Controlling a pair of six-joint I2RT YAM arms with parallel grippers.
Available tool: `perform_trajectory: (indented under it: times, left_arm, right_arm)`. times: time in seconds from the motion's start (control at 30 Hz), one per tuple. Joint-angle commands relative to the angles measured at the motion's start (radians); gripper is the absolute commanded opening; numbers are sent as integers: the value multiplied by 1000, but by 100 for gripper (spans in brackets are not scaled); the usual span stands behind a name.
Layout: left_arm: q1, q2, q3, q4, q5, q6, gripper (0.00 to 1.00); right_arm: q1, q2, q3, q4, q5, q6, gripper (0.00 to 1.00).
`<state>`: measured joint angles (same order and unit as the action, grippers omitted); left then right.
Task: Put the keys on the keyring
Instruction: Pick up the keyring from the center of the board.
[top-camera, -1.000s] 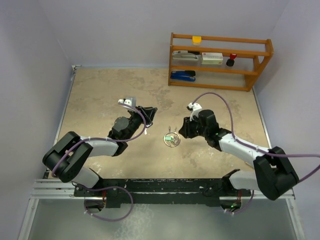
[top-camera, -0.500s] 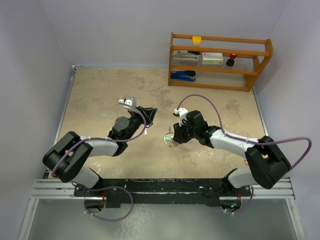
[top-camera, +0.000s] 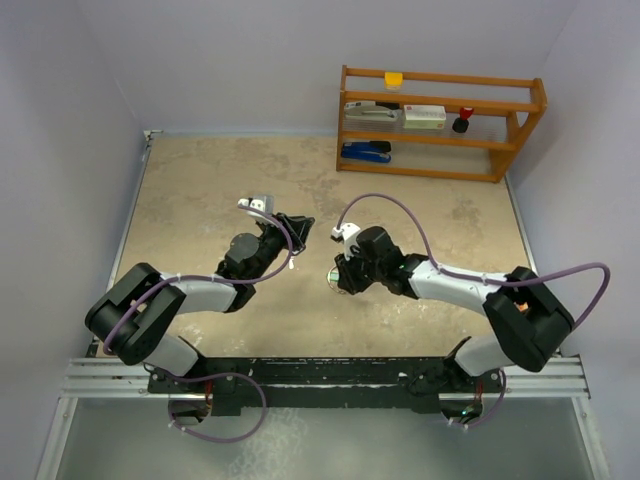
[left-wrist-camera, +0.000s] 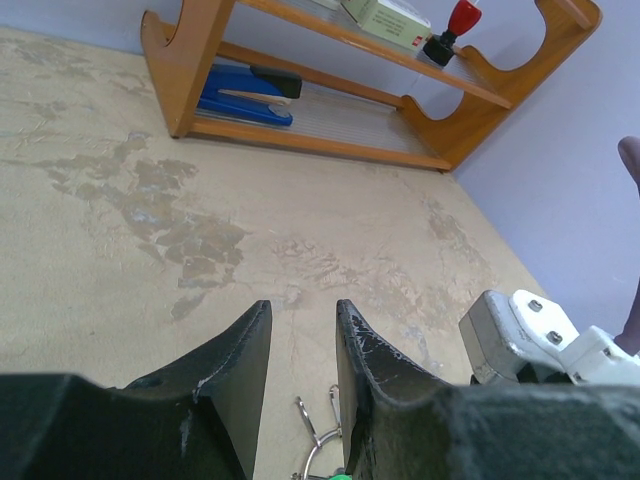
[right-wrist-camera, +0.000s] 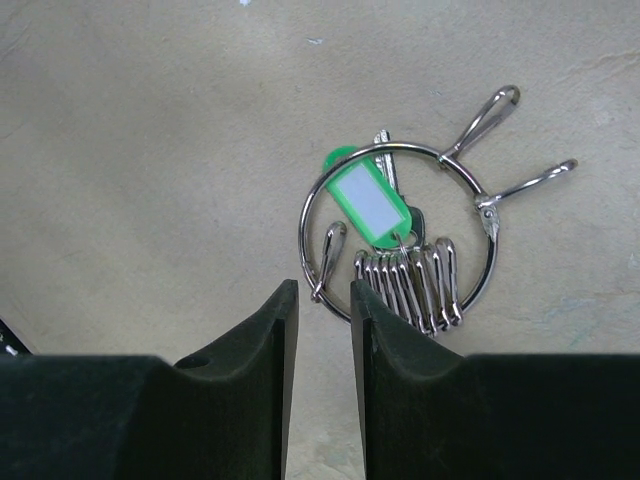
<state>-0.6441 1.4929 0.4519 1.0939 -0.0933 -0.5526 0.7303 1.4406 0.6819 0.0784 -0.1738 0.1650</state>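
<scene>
The keyring (right-wrist-camera: 302, 236) is a thin silver wire ring lying flat on the tan table. A green tag (right-wrist-camera: 367, 198) lies inside it. The keys (right-wrist-camera: 410, 285) are several small silver pieces bunched on the ring's near rim. Two more (right-wrist-camera: 480, 122) stick out from its far right side, and one (right-wrist-camera: 328, 260) lies at the left rim. My right gripper (right-wrist-camera: 323, 290) is open by a narrow gap, empty, its tips just short of the ring's near-left rim. In the top view it (top-camera: 343, 274) covers most of the ring (top-camera: 335, 281). My left gripper (left-wrist-camera: 300, 308) is open and empty, with the ring (left-wrist-camera: 315, 452) low between its fingers.
A wooden shelf (top-camera: 440, 120) stands at the back right with a blue stapler (left-wrist-camera: 245, 95), a box and a red-topped item. The right arm's white wrist block (left-wrist-camera: 520, 335) shows at the right of the left wrist view. Walls close in the table on the left and right.
My right arm has swung left and forward, so its gripper now sits over the keyring instead of to its right. The left arm and the ring have not moved.
</scene>
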Motion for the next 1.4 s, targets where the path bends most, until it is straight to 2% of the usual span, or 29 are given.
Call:
perform_trajectory:
  times: [0.0, 0.8, 1.0, 1.17, 1.37]
  left_arm:
    - [-2, -25, -1, 35, -5, 25, 29]
    - [-2, -41, -11, 27, -20, 36, 29]
    - [0, -39, -12, 26, -25, 39, 29]
    - [0, -37, -13, 27, -26, 39, 29]
    - [1, -37, -13, 28, -26, 39, 29]
  right_arm:
    - [21, 29, 54, 5, 35, -7, 29]
    - [37, 128, 70, 53, 81, 9, 23]
    - [39, 140, 87, 26, 113, 22, 18]
    - [38, 148, 91, 21, 107, 9, 6]
    - [38, 138, 77, 96, 14, -112, 2]
